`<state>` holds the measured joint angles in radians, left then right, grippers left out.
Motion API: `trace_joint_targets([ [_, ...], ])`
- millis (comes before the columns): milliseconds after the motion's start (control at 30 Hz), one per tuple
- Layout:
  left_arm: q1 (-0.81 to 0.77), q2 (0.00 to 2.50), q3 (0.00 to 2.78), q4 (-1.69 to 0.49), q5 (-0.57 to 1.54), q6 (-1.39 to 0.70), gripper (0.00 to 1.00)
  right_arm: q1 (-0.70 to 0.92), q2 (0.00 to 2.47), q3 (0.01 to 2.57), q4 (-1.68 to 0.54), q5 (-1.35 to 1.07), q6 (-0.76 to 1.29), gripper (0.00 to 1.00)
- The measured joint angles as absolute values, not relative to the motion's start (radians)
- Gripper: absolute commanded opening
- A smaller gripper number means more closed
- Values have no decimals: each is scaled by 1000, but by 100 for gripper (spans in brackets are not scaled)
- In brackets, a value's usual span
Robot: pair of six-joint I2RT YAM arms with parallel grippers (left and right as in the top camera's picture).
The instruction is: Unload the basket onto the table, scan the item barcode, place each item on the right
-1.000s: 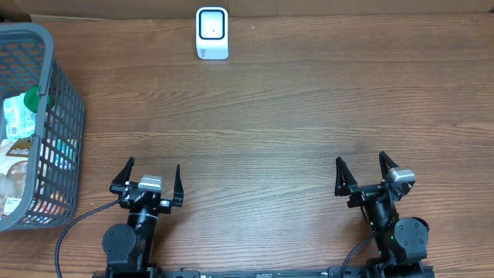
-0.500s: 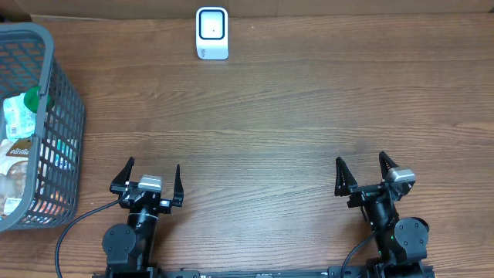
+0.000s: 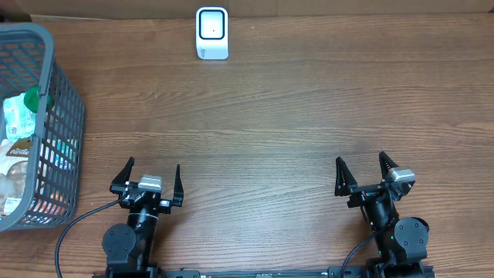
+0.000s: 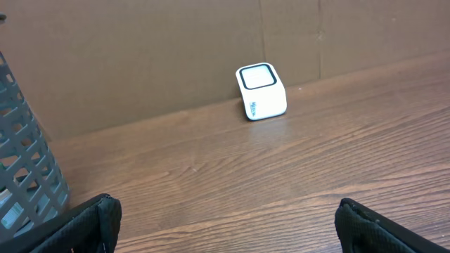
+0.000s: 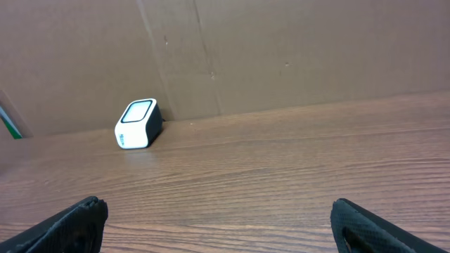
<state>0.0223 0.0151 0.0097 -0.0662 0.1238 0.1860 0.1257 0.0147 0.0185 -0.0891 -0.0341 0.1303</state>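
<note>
A white barcode scanner with a dark-framed window stands at the table's far edge; it also shows in the left wrist view and the right wrist view. Packaged items lie in a grey basket at the left; one has a green cap. My left gripper rests open near the front edge, right of the basket, with nothing between its fingers. At the front right my right gripper is open and empty too, fingers wide apart.
A brown cardboard wall runs behind the scanner along the table's far side. The basket's grey lattice wall stands close on the left of my left gripper. Wood-grain tabletop lies between the grippers and the scanner.
</note>
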Motion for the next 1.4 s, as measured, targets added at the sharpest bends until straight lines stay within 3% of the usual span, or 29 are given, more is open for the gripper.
trace_joint_targets([
  [1400, 22, 15, 10, -66, 123, 84, 100, 126, 15, 19, -89, -34, 130, 100],
])
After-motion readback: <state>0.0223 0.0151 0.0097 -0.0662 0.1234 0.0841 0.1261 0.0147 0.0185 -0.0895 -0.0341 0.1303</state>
